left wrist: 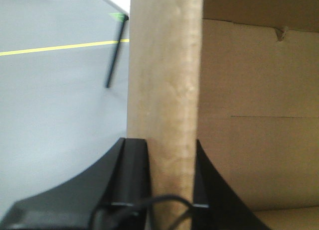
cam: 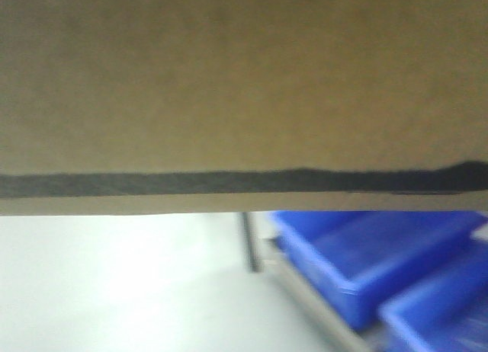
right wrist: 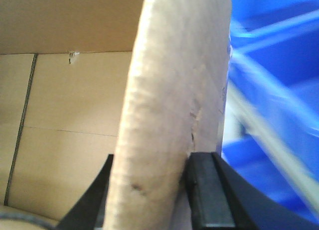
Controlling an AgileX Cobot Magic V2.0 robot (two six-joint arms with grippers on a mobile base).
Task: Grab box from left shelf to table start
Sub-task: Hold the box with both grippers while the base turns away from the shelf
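Observation:
The brown cardboard box (cam: 244,85) fills the upper part of the front view, held up in the air, with a black printed band along its lower edge. My left gripper (left wrist: 167,163) is shut on the box's left wall (left wrist: 164,80), one finger outside and one inside. My right gripper (right wrist: 152,175) is shut on the box's right wall (right wrist: 174,75), which bends a little. The box's open inside shows in both wrist views. The left shelf is out of view, and a corner of the table shows in the left wrist view.
Blue plastic bins (cam: 366,260) stand on a metal rack at the lower right, also in the right wrist view (right wrist: 274,90). Grey floor (left wrist: 55,105) with a yellow line (left wrist: 60,47) and a thin dark leg (left wrist: 114,53) lie to the left.

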